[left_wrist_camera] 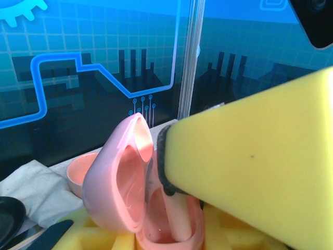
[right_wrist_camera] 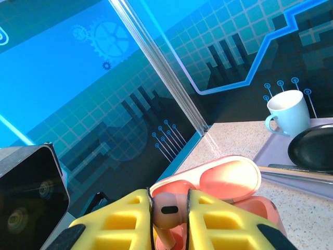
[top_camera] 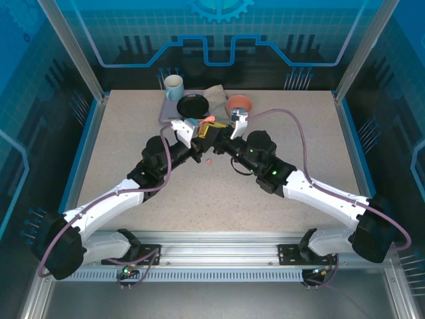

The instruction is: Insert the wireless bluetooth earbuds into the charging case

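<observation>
Right gripper (right_wrist_camera: 169, 223) clamped on a salmon-pink earbud (right_wrist_camera: 166, 205), stem pointing down inside the open pink charging case (left_wrist_camera: 119, 177). Left gripper (left_wrist_camera: 166, 237) closed on the case's base, lid tipped back. Small pink speck (top_camera: 208, 161) on the tabletop (top_camera: 279, 212) below the grippers, possibly another earbud but too small to tell.

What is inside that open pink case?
A pink earbud, pinched by the right gripper, stands stem-down in the case. The yellow fingers hide the rest of the inside, so I can't tell if another bud is there.
</observation>
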You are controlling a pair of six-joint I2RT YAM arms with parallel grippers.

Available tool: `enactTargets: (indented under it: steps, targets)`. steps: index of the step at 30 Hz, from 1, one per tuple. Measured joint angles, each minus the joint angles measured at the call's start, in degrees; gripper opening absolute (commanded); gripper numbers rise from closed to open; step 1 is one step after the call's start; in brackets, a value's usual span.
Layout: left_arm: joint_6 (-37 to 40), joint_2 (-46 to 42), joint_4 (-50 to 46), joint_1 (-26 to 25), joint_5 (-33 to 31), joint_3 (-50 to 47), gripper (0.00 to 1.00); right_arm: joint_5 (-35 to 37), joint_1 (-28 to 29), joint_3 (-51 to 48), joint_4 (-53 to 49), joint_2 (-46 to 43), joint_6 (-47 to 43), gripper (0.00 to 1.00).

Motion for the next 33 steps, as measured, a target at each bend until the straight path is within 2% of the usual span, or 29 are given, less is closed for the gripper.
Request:
enactTargets:
  steps: [19,33]
  targets:
    - [3.9,-1.6,-2.7,0.0,2.2,0.1,0.00,-3.0,0.2,-0.7,-1.5,-1.5,-7.0,0.17]
    - [4.4,-1.6,-3.8,0.0,2.8,0.1,0.00,-3.0,0.2,-1.0,-3.2,-1.9,-6.9,0.29]
